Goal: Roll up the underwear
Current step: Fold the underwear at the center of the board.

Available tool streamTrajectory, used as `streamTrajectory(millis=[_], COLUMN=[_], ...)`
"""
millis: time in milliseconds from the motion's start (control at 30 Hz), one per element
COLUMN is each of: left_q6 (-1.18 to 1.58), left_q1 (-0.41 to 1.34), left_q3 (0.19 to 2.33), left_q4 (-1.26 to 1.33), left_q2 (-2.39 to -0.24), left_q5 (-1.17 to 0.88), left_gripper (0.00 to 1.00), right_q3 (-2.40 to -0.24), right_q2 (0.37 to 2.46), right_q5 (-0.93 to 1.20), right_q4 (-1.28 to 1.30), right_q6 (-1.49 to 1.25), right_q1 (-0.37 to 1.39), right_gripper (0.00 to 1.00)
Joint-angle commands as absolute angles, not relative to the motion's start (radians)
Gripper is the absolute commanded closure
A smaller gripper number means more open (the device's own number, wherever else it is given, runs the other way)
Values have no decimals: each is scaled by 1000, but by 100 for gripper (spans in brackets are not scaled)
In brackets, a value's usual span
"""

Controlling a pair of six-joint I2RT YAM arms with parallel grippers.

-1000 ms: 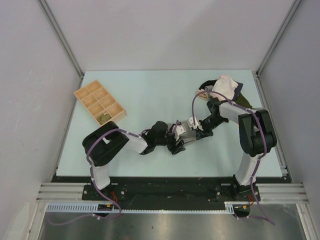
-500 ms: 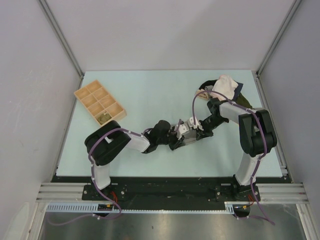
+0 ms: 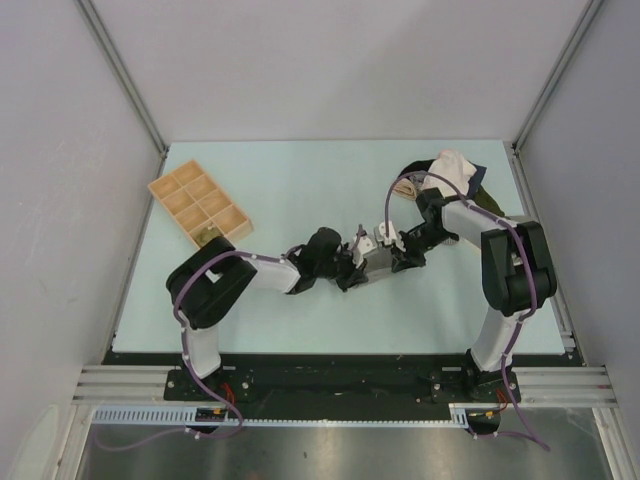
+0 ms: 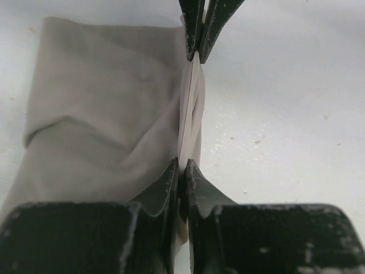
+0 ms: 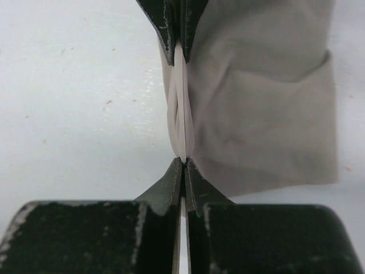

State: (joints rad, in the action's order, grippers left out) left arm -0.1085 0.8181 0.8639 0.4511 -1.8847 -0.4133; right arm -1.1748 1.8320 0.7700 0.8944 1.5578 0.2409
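Underwear (image 4: 102, 125), middle of the tabletop (image 3: 270, 190), one edge pinched in the narrow jaws of my left gripper (image 4: 181, 166) and right gripper (image 5: 182, 165); roll starting, I judge; next, both turn together.

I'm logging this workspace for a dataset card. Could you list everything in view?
underwear: one, taupe-grey, table centre, one edge pinched by both tools
compartment tray: one, tan, far left of table
small item: one, olive, in a near tray compartment; too small to identify
pale garment: one, pinkish white, far right corner, on top of the dark garment
dark garment: one, olive-black, far right corner
table: one, pale mint
left tool: one, black, shut on the underwear
right tool: one, black, shut on the underwear
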Motion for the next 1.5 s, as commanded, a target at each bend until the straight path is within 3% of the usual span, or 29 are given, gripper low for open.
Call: streamTrajectory(millis=[0,533,633,733,767,867,1033,1067,1333,1467], left_q6=[-104,-130,-118,-103,-98,-68,73,86,291,426], left_q1=[776,653,646,641,640,632,572,566,545,543], left_q3=[949,1189,1221,1220,1216,1209,1125,1111,910,776], left_q4=[364,124,94,94,95,94,176,184,201,279], left_q2=[-1827,-1959,-1988,-1988,-1985,-1954,-1835,-1795,-1637,-1574], left_q5=[-471,-505,-491,-477,-466,-401,-249,-244,-328,-353], left_gripper=[87,86,80,70,61,60,46,42,36,33], right_q3=[-1250,-1445,-1462,-1476,-1476,-1485,-1522,-1532,-1690,-1798], right_q2=[1819,1982,1997,1997,1996,1991,1983,1986,2123,2223], right_q5=[784,692,670,660,657,631,618,633,755,767], right_q4=[856,790,744,697,675,615,563,590,865,1026], right_q6=[1445,1212,1125,1066,1033,950,830,830,961,1041], right_q1=[239,256,258,259,259,259,241,239,264,276], right_gripper=[96,94,86,78,75,69,66,64,45,42])
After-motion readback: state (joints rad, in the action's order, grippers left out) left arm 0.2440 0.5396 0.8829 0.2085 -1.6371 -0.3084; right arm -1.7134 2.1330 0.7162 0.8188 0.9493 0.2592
